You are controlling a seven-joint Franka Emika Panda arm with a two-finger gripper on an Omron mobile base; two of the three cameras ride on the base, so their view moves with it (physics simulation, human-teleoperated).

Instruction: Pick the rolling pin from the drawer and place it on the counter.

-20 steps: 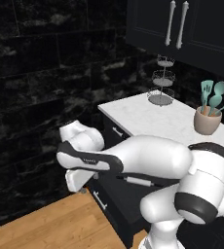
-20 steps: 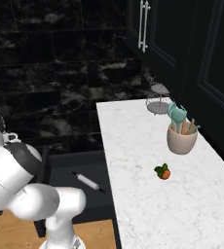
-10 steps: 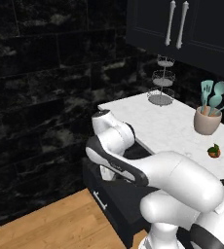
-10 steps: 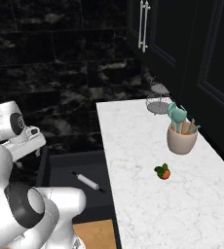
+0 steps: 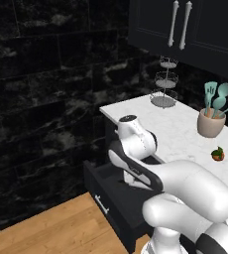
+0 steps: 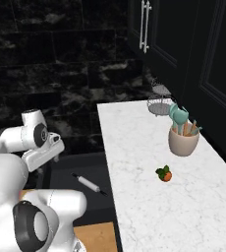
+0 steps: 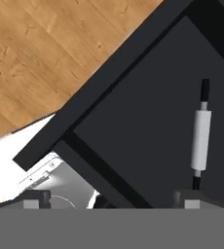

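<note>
Drawer [image 6: 80, 170] is pulled out below the worktop [image 6: 144, 162], black inside, with a small silver handle [image 5: 102, 203] on its front seen in the left base view. Pin [image 6: 89, 184] lies flat on the drawer floor, diagonal in the right base view, white barrel with thin dark handles, near the worktop-side wall, not touching the arm. In the hand view the pin [image 7: 202, 138] runs roughly up-down at the right of the drawer [image 7: 148, 131], one dark handle end close to the right finger tip; can't tell if they touch. Fingers [image 7: 111, 200] spread wide apart, nothing between them, the two tips at the bottom edge, the left one outside the drawer, the right one over the drawer floor. Wood floor [image 7: 41, 53] shows past the drawer front. Arm's hand hangs over the open drawer, wrist [image 5: 136, 141] just off the worktop [image 5: 185, 126] edge. On the worktop: beige crock [image 6: 183, 141] with teal spatulas [image 6: 179, 115], a small orange fruit with green leaves [image 6: 164, 173] near it toward the front, a tiered wire stand [image 5: 164, 89] at the back. Black cupboards [image 5: 185, 22] with long silver handles above.
</note>
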